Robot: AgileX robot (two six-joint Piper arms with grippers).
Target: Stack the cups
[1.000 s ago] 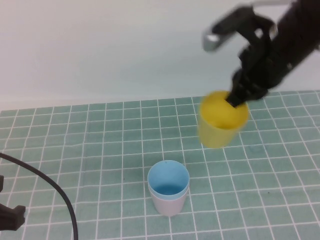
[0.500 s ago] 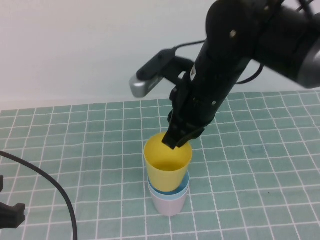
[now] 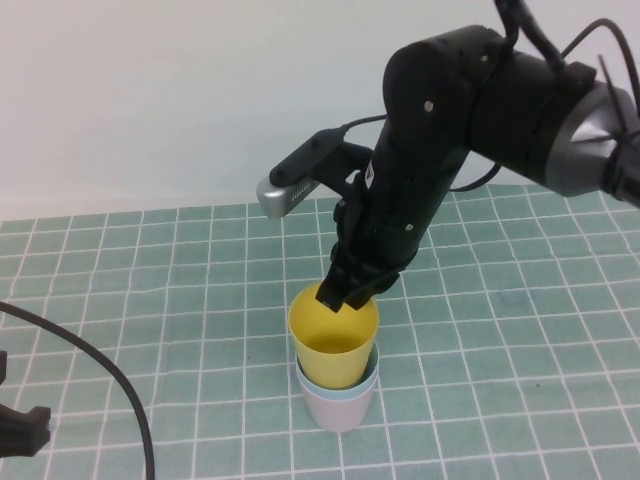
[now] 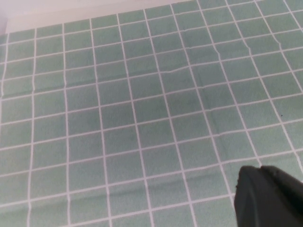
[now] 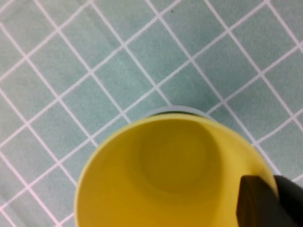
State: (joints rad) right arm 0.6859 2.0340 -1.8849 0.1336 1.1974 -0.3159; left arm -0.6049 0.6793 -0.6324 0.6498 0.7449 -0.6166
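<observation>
Left gripper (image 4: 267,196) parked at the near left edge of the table (image 3: 150,300), dark tip over bare green grid mat, fingers closed on nothing; a black cable (image 3: 110,385) curves across that near left corner.

Centre front: pale pink cup (image 3: 340,408) upright on the table, light blue cup (image 3: 352,388) nested in it with only its rim band showing; yellow cup (image 3: 335,345) sits partly down inside the blue one, upper part well above both rims, upright or nearly so.

Right gripper (image 3: 352,292) at the far side of the yellow cup's rim, fingers pinched on the rim wall, one finger tip inside the mouth; right wrist view looks straight down into the yellow cup (image 5: 175,175) with a sliver of blue rim (image 5: 177,111) behind it.

Beyond: right arm (image 3: 450,130) reaches in from the far right, above the mat; plain pale wall (image 3: 150,100) at the back.
</observation>
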